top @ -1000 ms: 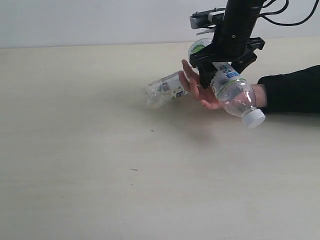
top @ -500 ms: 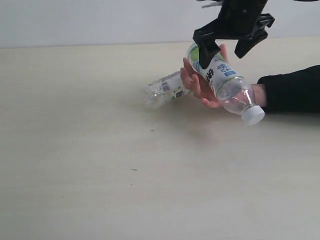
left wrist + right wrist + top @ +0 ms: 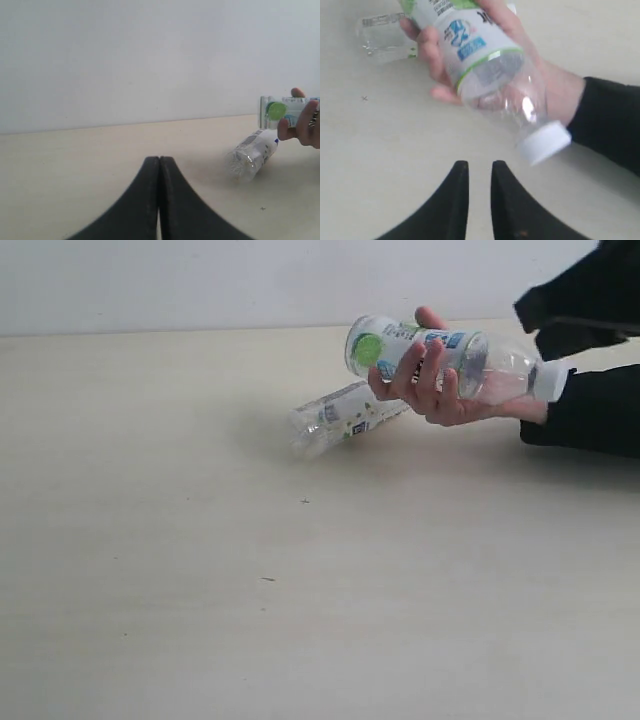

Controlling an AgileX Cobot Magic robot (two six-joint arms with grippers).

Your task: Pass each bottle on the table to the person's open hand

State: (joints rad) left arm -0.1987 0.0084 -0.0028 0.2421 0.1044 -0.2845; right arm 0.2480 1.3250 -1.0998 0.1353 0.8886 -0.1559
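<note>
The person's hand (image 3: pixel 432 392), on an arm in a black sleeve, grips a clear bottle with a green-dot label (image 3: pixel 400 346) and holds it level above the table (image 3: pixel 200 570). That bottle (image 3: pixel 470 55) with its white cap lies just beyond my right gripper (image 3: pixel 479 167), whose fingers stand a narrow gap apart with nothing between them. A second clear bottle with a pale label (image 3: pixel 340 417) lies on its side on the table beside the hand, also in the left wrist view (image 3: pixel 251 155). My left gripper (image 3: pixel 159 161) is shut and holds nothing, well short of it.
The black sleeve (image 3: pixel 590 410) rests on the table at the right edge. A dark blurred shape (image 3: pixel 580 295) fills the top right corner of the exterior view. A pale wall runs behind the table.
My right gripper let go of the green-dot bottle, rose away to the upper right and narrowed its jaws. The hand closed round the bottle and lifted it level.
</note>
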